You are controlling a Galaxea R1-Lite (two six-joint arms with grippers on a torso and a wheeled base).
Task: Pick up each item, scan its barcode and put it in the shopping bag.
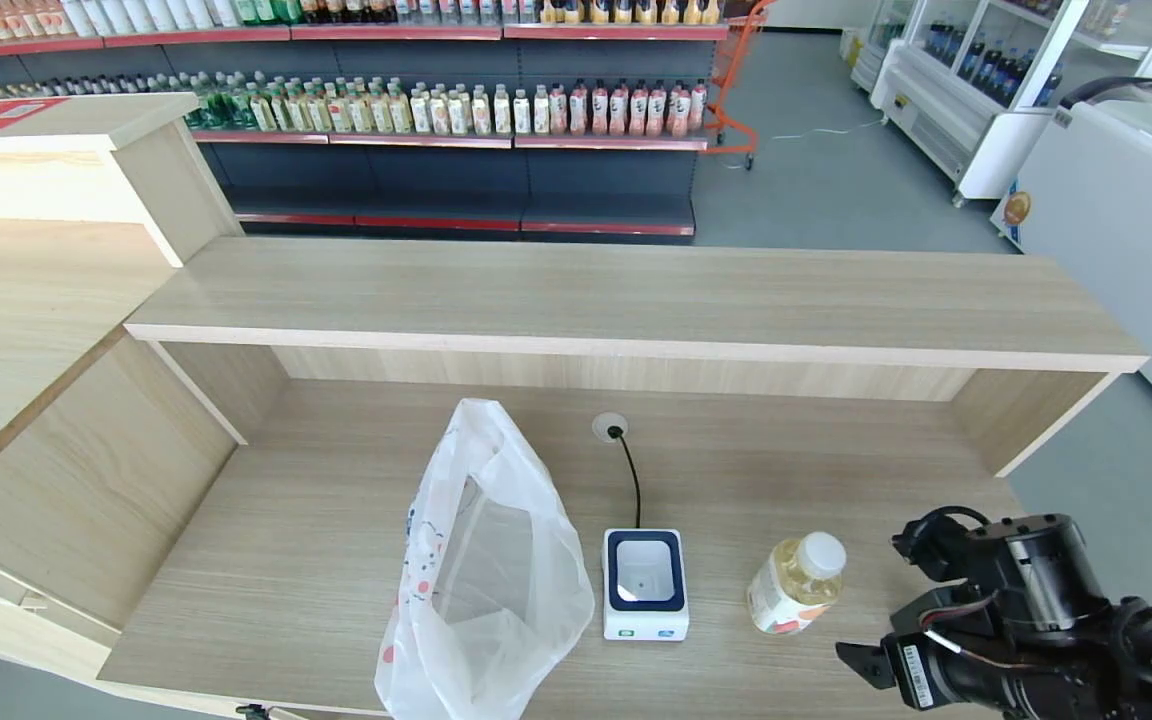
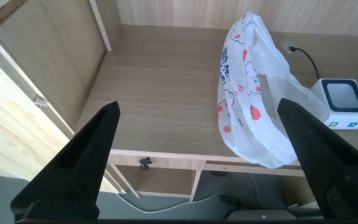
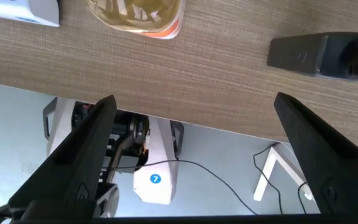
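Observation:
A white plastic shopping bag [image 1: 486, 570] with red and blue print stands open on the wooden desk [image 1: 316, 540], left of the white barcode scanner [image 1: 645, 585]. To the scanner's right stands a bottle [image 1: 796, 585] of yellow liquid with a white cap. My right arm [image 1: 1026, 610] hangs at the desk's front right corner. Its gripper [image 3: 194, 99] is open over the desk's front edge, with the bottle [image 3: 135, 15] a little beyond it and nothing between the fingers. My left gripper [image 2: 199, 104] is open and holds nothing, before the desk's front edge, near the bag [image 2: 253, 106].
A raised counter ledge [image 1: 636, 300] and side panels wall the desk at the back and sides. The scanner's cable [image 1: 630, 480] runs to a hole behind it. A dark block [image 3: 322, 53] lies on the desk near the right gripper. Shelves of bottles and freezers stand farther off.

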